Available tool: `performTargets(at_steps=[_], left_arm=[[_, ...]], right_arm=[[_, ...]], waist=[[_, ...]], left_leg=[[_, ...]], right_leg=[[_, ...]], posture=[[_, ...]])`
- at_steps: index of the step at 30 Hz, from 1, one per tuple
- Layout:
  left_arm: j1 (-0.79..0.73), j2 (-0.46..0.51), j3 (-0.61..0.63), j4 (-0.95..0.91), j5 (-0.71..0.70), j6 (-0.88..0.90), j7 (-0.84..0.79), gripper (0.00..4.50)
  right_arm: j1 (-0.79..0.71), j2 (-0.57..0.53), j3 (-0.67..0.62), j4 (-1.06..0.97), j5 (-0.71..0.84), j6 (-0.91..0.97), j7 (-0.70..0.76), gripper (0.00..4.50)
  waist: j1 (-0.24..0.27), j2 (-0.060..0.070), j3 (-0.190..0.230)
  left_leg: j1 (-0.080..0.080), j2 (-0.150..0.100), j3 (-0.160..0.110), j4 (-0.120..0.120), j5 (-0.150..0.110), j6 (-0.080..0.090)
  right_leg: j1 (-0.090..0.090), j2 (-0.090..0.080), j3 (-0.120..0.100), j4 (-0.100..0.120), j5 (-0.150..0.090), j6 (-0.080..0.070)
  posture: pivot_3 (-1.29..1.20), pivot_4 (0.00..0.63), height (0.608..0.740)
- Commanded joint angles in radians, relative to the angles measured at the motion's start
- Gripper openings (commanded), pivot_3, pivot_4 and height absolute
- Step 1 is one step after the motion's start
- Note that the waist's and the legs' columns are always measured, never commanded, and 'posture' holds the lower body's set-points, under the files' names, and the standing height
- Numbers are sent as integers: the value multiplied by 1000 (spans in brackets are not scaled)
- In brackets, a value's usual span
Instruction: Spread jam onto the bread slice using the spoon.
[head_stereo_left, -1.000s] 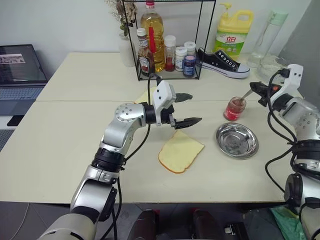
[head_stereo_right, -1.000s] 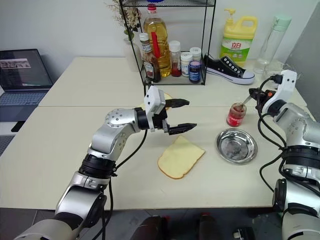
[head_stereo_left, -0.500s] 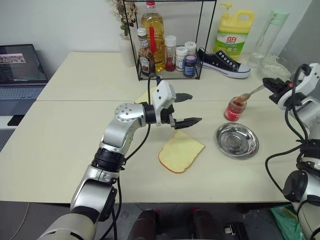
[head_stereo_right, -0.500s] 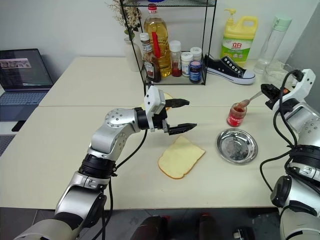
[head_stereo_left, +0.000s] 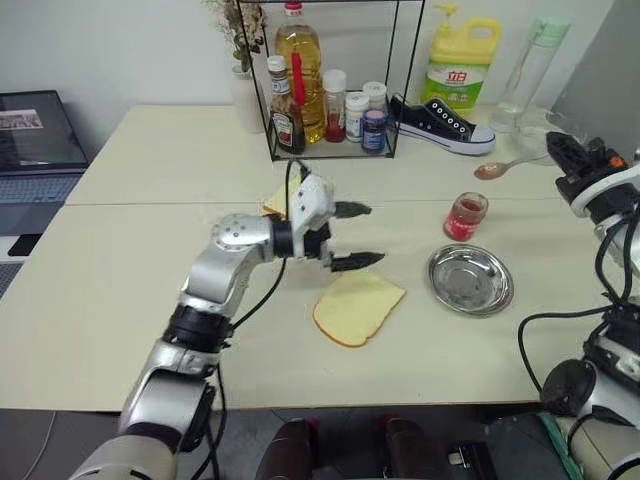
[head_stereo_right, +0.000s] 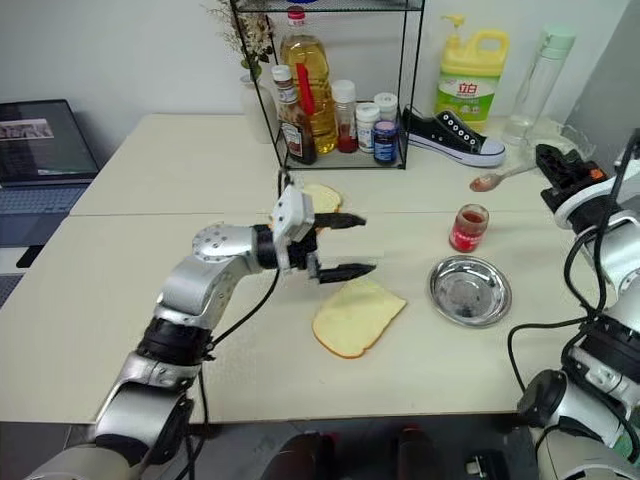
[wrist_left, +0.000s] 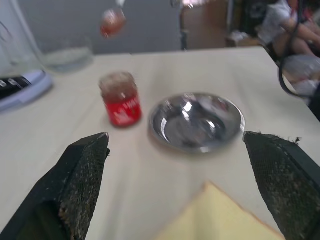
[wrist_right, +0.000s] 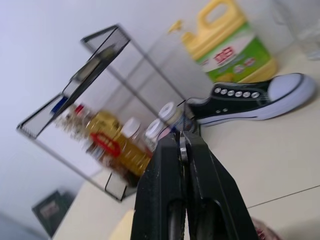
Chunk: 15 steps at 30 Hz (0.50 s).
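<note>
Two black fingers of the left gripper (head_stereo_left: 352, 234) stand spread above the pale-yellow bread slice (head_stereo_left: 358, 307); the right gripper (head_stereo_left: 560, 150) clamps the slim metal spoon (head_stereo_left: 505, 166), lifted above the small red jam jar (head_stereo_left: 465, 216). Left wrist view: jar beside round steel dish (wrist_left: 197, 121). Right wrist view: fingers pressed together.

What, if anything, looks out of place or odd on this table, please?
A black-and-white sneaker lies on the table beside the wire rack of condiment bottles, an odd neighbour for food. Otherwise tidy: the jam jar stands upright, nothing spilled, and the bread slice lies flat, still bare.
</note>
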Motion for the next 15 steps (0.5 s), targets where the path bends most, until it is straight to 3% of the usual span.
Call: performTargets(at_steps=[1,9,15], left_arm=[[60,80,42,-113,-52,27,-58,4500],[73,101,57,-151,-73,53,-27,4500],[12,51,50,-112,-58,29,6,4500]], right_arm=[[38,14,94,-192,98,39,-14,50],[-46,46,33,-65,271,-72,-200,50],[-61,-73,39,74,179,-143,-147,50]], waist=[[0,0,0],[25,0,1],[23,0,1]], left_leg=[[0,0,0,0,0,0],[0,-4,-1,3,0,0],[-1,-4,0,2,0,0]], right_leg=[[0,0,0,0,0,0],[2,-2,-2,0,0,0],[1,-2,-2,0,0,0]], posture=[[0,150,740],[0,150,740],[0,150,740]])
